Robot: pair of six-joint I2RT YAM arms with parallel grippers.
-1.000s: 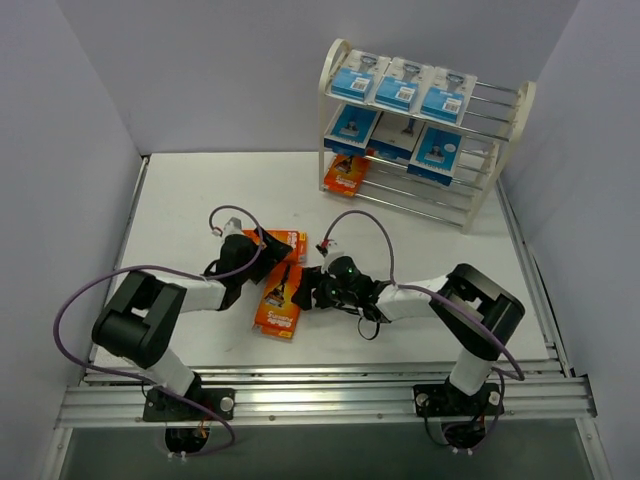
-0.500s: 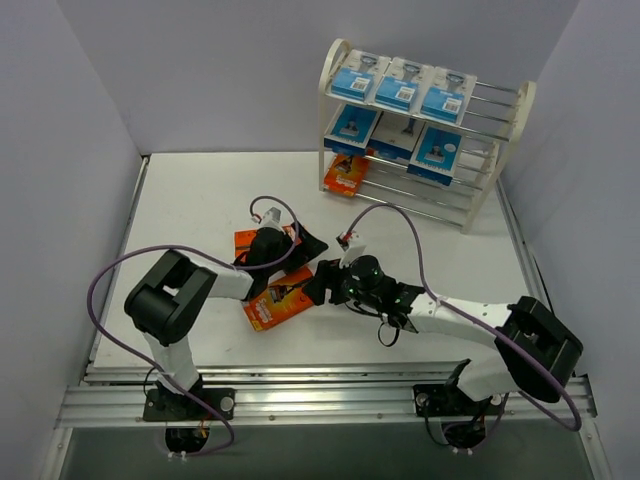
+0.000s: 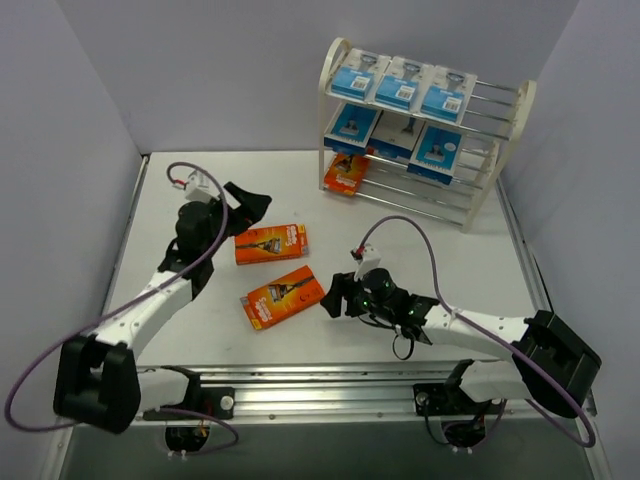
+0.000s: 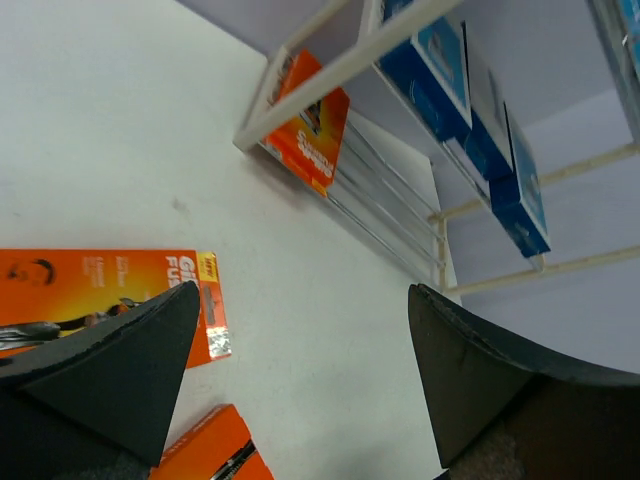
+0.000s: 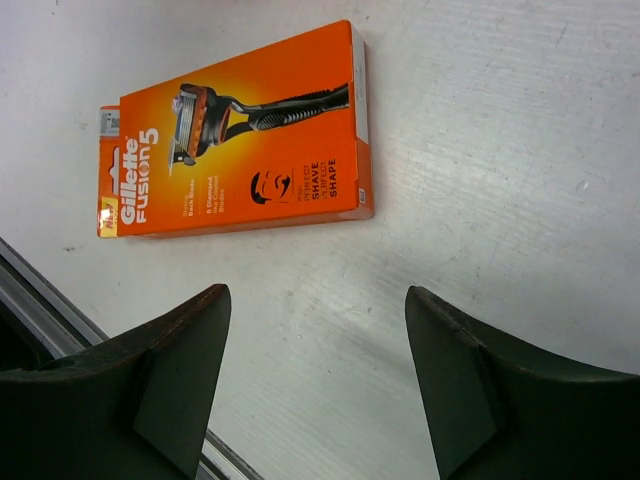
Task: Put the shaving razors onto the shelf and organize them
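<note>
So there are two loose ones. The near orange box (image 5: 240, 130) lies flat on the table (image 3: 440, 240). The right wrist view best lets you read the print (Gillette Fusion5, razor drawn along its length) and see the bare strip of table between the box and the right tool (image 5: 315, 292). That tool's jaws are spread with nothing in them. From that camera the box sits at about 11 o'clock, ahead of the tool and not touching it. From the top camera it's at 9 o'clock of the tool, just beside it, with its long axis running roughly 8 to 2.

The far orange box (image 3: 270, 243) also lies flat, its long axis nearly 9 to 3. The left tool (image 3: 250, 203) is near it at about 11 o'clock, spread wide and empty.

The top camera is the only one showing the whole shelf (image 3: 520, 110), standing at 1 o'clock on the table. Blue packs (image 3: 398, 88) sit three on the top tier and three on the middle. A third orange box (image 4: 310, 135) sits at the bottom tier's left end, best seen from the left wrist.
</note>
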